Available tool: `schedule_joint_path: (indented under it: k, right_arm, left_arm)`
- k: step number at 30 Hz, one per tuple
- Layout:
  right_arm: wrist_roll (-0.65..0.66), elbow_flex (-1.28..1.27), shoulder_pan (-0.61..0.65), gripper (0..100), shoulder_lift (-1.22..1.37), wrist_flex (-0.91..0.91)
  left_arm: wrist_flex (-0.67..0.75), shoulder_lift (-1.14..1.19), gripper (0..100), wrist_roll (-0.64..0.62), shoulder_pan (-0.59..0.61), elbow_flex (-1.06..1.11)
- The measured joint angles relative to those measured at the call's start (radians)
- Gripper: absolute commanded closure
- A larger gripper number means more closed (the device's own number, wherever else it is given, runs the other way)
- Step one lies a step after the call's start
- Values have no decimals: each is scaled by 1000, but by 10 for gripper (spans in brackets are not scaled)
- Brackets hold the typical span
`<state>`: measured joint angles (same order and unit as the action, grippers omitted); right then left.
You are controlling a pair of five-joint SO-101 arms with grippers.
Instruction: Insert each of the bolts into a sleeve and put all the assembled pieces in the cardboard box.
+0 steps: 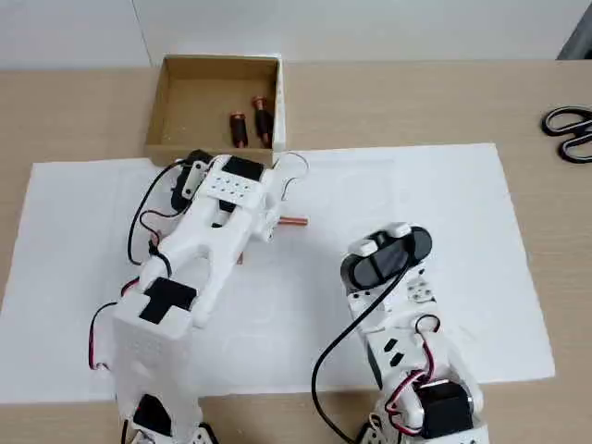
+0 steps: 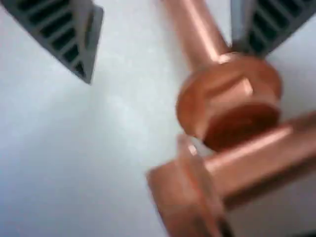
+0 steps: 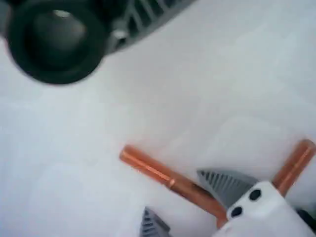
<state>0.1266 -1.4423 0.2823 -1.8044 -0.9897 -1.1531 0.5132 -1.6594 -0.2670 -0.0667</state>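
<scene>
Hovering low over the white paper sheet (image 1: 444, 213), the left gripper (image 2: 160, 61) has its jaws spread wide on either side of a copper bolt (image 2: 227, 98), with one ribbed finger (image 2: 261, 24) just beside the shank near the head. A second bolt (image 2: 237, 168) lies crosswise, its flange touching the first bolt's head. Both bolts lie on the paper, near the cardboard box (image 1: 159, 102), which sits on the wooden table (image 1: 388, 102) with two assembled pieces (image 1: 239, 129) inside. The right gripper (image 1: 387, 254) is well apart from the box and appears to pinch a black sleeve (image 3: 54, 42), seen end-on. Scissors (image 1: 569, 134) lie at the table's far edge.
</scene>
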Motion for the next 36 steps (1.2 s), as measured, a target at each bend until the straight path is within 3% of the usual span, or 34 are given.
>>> schedule_joint_path:
  k: [4,9,30,36]
  right_arm:
    - [0,0,-40,995,0,0]
    - [0,0,-40,995,0,0]
    - [0,0,-40,995,0,0]
    - [0,0,-40,995,0,0]
  left_arm:
    - [-2,9,829,-8,0,-8]
    - [-2,9,1000,-49,0,-8]
    - [23,9,994,-55,-2,-11]
    - [-100,37,994,-52,-12,-129]
